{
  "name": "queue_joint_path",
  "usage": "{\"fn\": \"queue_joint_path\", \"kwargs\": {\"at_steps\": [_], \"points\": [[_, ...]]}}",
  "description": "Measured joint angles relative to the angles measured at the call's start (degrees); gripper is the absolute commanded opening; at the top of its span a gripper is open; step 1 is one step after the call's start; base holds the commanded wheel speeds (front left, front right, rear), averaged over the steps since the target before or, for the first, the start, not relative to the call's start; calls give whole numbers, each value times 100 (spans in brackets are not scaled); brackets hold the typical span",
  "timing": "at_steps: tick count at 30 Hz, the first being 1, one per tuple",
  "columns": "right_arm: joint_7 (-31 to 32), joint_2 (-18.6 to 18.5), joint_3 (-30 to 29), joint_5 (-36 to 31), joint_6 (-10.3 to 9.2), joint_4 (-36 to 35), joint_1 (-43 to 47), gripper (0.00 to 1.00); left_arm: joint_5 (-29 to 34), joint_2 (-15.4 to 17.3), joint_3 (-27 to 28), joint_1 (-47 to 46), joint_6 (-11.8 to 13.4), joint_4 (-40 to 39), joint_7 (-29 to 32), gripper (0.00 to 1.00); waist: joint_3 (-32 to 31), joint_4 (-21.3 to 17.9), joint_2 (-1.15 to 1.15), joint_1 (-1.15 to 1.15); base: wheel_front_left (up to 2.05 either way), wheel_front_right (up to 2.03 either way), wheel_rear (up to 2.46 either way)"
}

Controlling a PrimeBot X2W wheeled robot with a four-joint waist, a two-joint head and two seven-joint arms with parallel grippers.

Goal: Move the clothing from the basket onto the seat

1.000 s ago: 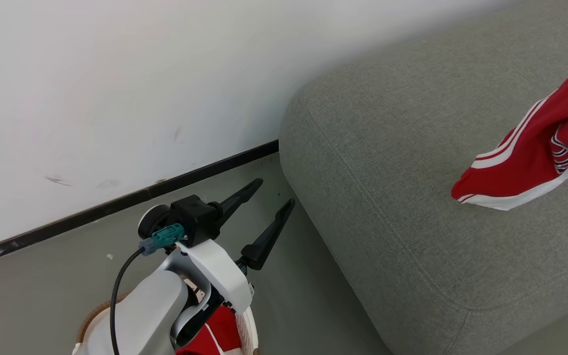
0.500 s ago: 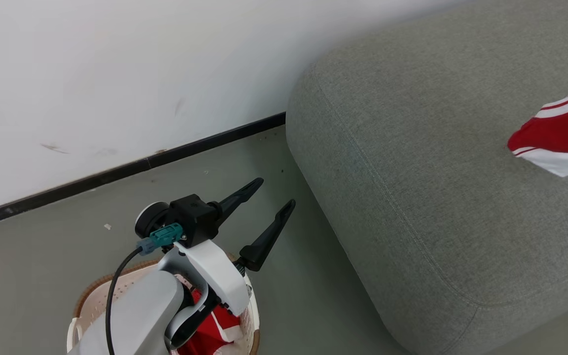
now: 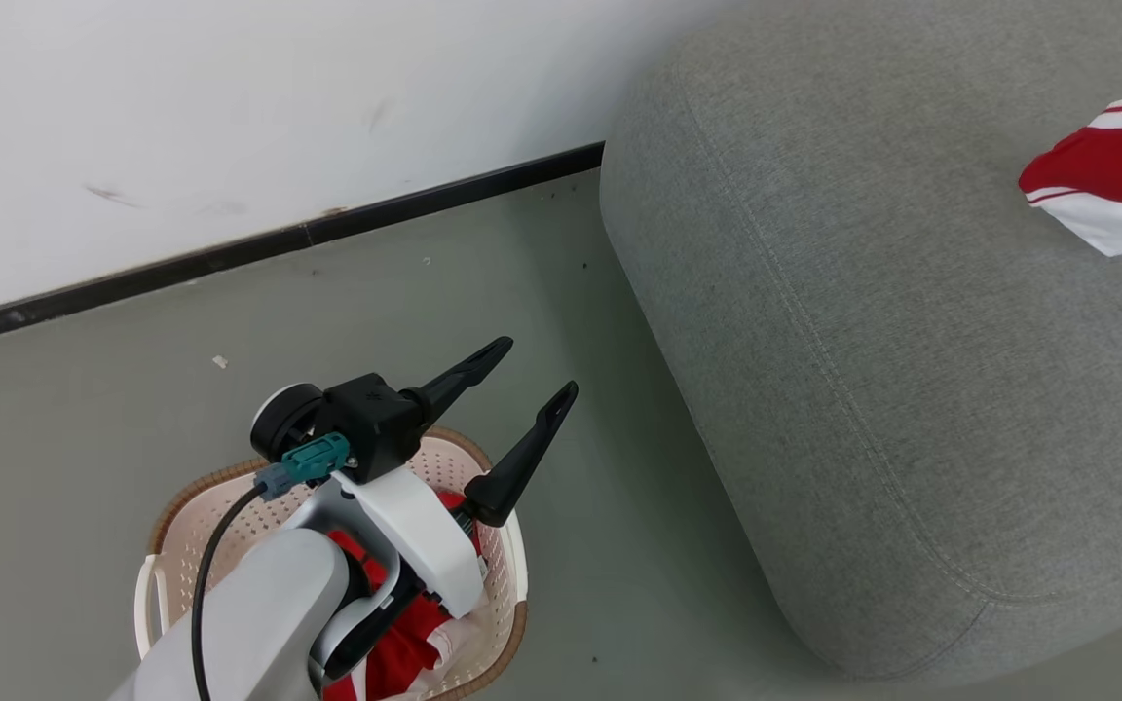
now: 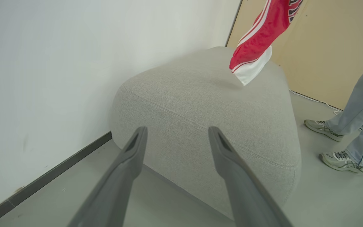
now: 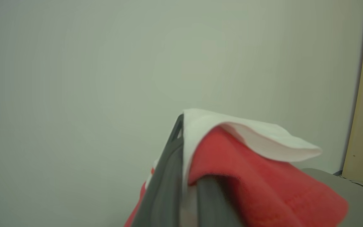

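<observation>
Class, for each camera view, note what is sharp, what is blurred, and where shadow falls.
Head view: sharp, the seat shows crisp weave, lighting even. Left wrist view: the left gripper blurs near the lens; the clothing throws a faint shadow on the seat. Right wrist view: the clothing at the lens is out of focus.

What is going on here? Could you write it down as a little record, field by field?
Place: grey floor beside a white wall
Left tool: open, empty, by the basket
Right tool: shut on a red-and-white garment
Garment position: hanging over the seat
Basket contents: red clothing inside
Bystander: a person's legs beyond the seat
</observation>
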Motion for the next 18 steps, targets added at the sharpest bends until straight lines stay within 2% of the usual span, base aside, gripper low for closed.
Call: {"fn": "queue_joint_path", "kwargs": {"at_steps": [6, 18], "points": [[0, 3, 52, -86, 1, 267, -149, 0, 9, 59, 29, -8, 2, -142, 13, 100, 279, 118, 0, 0, 0, 0, 0], [-1, 318, 275, -93, 1, 882, 213, 0, 49, 196, 60, -192, 2, -352, 154, 100, 782, 257, 0, 0, 0, 0, 0]]}}
